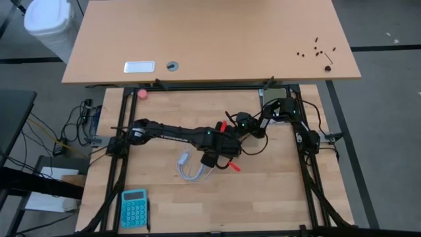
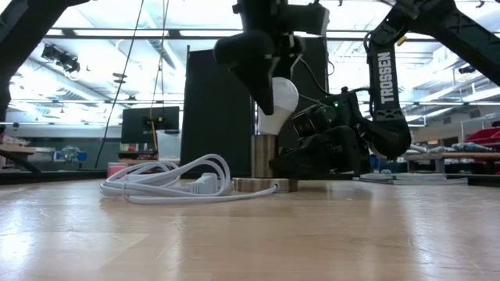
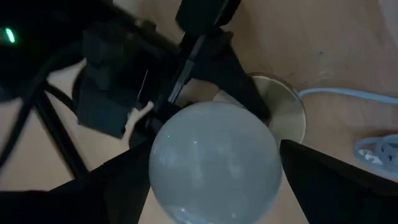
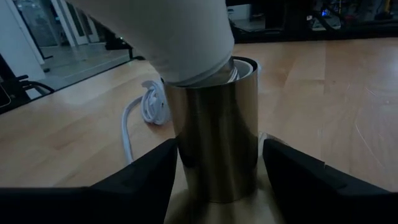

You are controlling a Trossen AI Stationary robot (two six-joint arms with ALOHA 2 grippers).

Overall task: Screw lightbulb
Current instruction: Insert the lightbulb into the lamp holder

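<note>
The white frosted lightbulb [image 2: 281, 97] stands tilted with its neck [image 4: 205, 71] in the mouth of a brass socket cylinder [image 4: 214, 137]. The socket rests on its round base disc [image 2: 266, 185] on the table. My left gripper [image 3: 214, 168] hangs over the bulb, pointing steeply down and open wide, one finger [image 3: 118, 186] on each side of the globe [image 3: 214, 162]. My right gripper [image 4: 214, 180] lies low and level, shut on the socket cylinder. In the high view my left gripper [image 1: 217, 157] hides bulb and socket. My left gripper: its fingers stand close on both sides of the bulb's globe, and I cannot tell whether they touch it. My right gripper pinches the socket cylinder's lower side walls [image 4: 180, 158] between its two fingers. It comes level from the table's far right. The socket stands upright on its base disc on the table.
The socket's white cord [image 1: 191, 168] lies coiled on the table left of the socket, with its plug [image 3: 379, 152] near the base. A teal calculator [image 1: 134, 207] sits at the near left. A pink ball [image 1: 143, 93] lies at the far left edge.
</note>
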